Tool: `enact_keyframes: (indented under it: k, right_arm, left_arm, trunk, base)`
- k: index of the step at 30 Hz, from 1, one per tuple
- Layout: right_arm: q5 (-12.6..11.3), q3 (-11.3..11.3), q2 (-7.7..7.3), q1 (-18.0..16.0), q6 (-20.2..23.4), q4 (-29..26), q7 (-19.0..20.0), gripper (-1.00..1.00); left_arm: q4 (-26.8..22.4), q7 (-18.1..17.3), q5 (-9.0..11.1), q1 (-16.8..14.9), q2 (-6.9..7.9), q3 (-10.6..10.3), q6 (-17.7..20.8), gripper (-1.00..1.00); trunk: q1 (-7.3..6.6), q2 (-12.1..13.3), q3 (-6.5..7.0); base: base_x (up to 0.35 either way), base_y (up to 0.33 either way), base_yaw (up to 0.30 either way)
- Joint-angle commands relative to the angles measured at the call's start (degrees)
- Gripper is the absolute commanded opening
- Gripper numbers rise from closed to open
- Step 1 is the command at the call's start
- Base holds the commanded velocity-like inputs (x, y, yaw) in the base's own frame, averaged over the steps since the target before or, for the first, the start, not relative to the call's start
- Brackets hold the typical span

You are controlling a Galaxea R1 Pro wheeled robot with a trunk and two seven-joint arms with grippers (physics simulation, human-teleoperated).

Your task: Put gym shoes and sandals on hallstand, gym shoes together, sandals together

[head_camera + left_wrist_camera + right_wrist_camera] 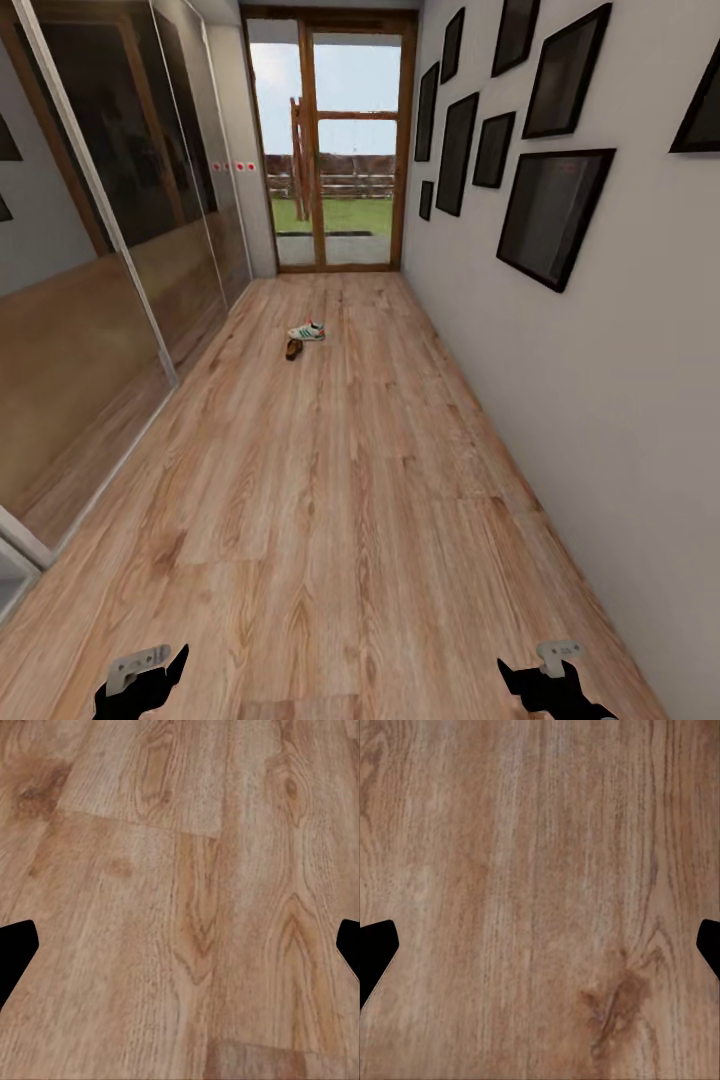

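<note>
Far down the corridor floor (340, 480), a white gym shoe (307, 331) with green stripes lies on the planks. Just in front of it to the left lies a small brown sandal (294, 349). The other shoes and the hallstand are out of view. My left gripper (140, 685) and right gripper (550, 685) hang low at the near edge of the head view, well short of the shoes. In each wrist view the black fingers (16, 949) (376, 949) sit wide apart over bare planks, so both are open and hold nothing.
A mirrored sliding wardrobe (110, 250) lines the left side. The right wall (600, 380) carries several black picture frames (552, 215). A glazed wooden door (335, 150) closes the corridor's far end.
</note>
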Motion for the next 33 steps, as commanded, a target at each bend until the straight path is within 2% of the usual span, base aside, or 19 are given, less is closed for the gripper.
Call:
enact_keyframes:
  k: [1, 33]
  right_arm:
    - [0.5, -0.5, 0.00, 0.0, -0.2, 0.0, 0.3, 1.00]
    - [0.5, -0.5, -0.01, 0.0, -0.2, 0.1, 0.3, 1.00]
  left_arm:
    - [0.1, -0.5, -0.1, -0.1, -0.03, 0.5, -0.1, 1.00]
    - [0.1, -0.5, -0.1, -0.1, -0.03, 0.5, -0.1, 1.00]
  trunk:
    - [0.03, 0.0, -0.05]
    - [0.03, 0.0, -0.05]
  base:
    - [0.338, 0.000, 0.000]
    - [0.338, 0.000, 0.000]
